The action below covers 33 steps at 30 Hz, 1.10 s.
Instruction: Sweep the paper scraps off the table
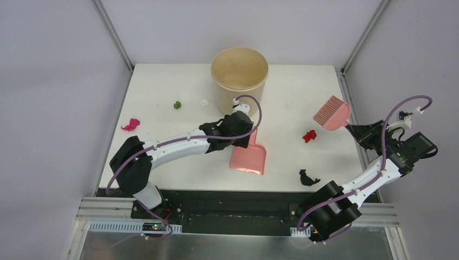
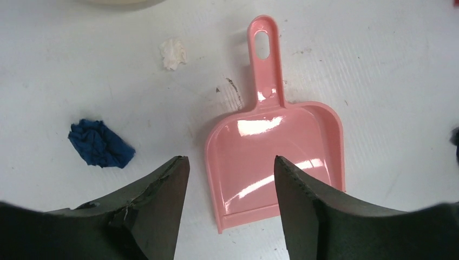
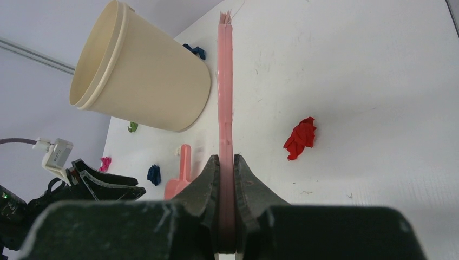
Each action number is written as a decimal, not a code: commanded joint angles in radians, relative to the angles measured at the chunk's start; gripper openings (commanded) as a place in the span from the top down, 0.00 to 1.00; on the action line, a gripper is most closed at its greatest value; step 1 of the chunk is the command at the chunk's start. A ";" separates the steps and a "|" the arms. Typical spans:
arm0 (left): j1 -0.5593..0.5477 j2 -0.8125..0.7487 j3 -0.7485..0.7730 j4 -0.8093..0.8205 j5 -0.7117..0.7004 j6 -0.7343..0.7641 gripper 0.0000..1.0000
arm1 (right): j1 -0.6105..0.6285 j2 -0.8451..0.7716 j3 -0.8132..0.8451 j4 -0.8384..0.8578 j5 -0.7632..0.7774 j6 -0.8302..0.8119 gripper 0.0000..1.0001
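Left claw (image 2: 231, 162) apart, hovering over the dustpan (image 2: 281, 135) bowl. Right claw (image 3: 227, 160) clamped on brush (image 3: 224, 81). Paper scraps (image 1: 309, 136) lie scattered across worktop (image 1: 292, 92). Best: shift to the handle, grip squarely, keep the lip flat.

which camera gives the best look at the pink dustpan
Left wrist: the dustpan lies nearly whole beneath the open left gripper. In top external the left arm covers its handle end; the right wrist shows only a distant, half-hidden piece.
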 commanded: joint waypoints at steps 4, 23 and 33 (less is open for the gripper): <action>-0.002 0.071 0.008 -0.115 0.115 0.093 0.33 | 0.002 -0.012 0.022 -0.010 -0.050 -0.058 1.00; -0.103 0.157 0.016 0.042 0.495 -0.111 0.25 | 0.002 -0.011 0.026 -0.035 -0.059 -0.069 1.00; -0.192 0.342 0.424 -0.309 0.608 -0.032 0.22 | 0.001 -0.016 0.033 -0.052 -0.057 -0.081 1.00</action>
